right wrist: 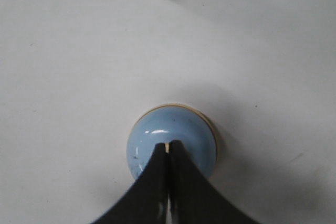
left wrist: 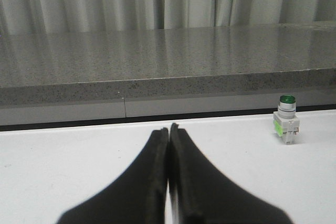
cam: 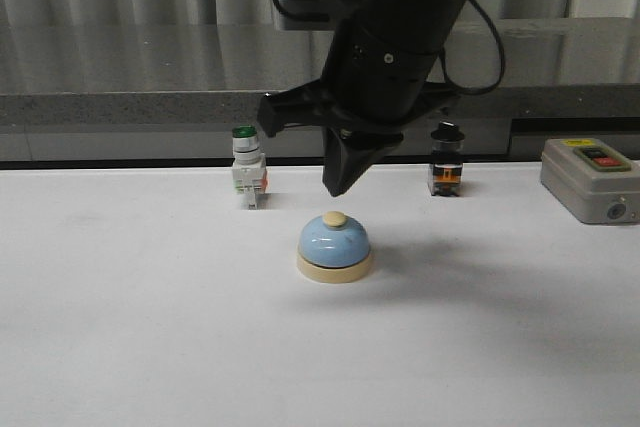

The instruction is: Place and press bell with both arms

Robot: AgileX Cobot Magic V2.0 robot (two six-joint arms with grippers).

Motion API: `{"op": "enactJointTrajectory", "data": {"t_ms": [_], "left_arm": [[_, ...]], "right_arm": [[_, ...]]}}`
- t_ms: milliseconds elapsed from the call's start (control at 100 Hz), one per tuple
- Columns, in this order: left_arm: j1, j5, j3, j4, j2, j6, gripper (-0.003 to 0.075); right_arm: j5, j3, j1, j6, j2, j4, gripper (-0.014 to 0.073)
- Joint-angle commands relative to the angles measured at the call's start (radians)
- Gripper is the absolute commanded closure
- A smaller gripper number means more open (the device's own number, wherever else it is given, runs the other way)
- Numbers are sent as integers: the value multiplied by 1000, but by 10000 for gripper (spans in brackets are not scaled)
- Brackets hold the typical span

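The light-blue dome bell (cam: 335, 245) stands upright on the white table, near the middle. Its cream button (cam: 334, 218) faces up. My right gripper (cam: 336, 187) points straight down, shut and empty, its tips a little above the button and not touching it. In the right wrist view the shut gripper (right wrist: 168, 144) covers the button, with the blue dome (right wrist: 149, 137) showing around it. My left gripper (left wrist: 169, 128) is shut and empty, well above bare table. It does not show in the front view.
A green-capped white switch (cam: 246, 172) stands behind and left of the bell; it also shows in the left wrist view (left wrist: 286, 125). A black-and-orange switch (cam: 446, 163) stands back right. A grey button box (cam: 590, 179) sits at the far right. A stone ledge (cam: 100, 107) runs along the back.
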Motion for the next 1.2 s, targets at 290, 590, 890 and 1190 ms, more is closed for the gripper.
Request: {"op": "enactJointTrajectory", "data": {"t_ms": [290,590,890,1190], "left_arm": [[0,-91,42,-1,-29,-8,740],[0,-91,42,-1,-29,-8,739],[0,-91,42,-1,-29,-8,740],[0,-91,42,-1,-29,-8,739]], "right_arm": [[9,-36,-1,-2,25,4,654],[5,-38,-6,-2,-64,0,654],[-12,-33,-76,-2,-244,-25,654],[-15,111,-221,-2,-475,-63,654]]}}
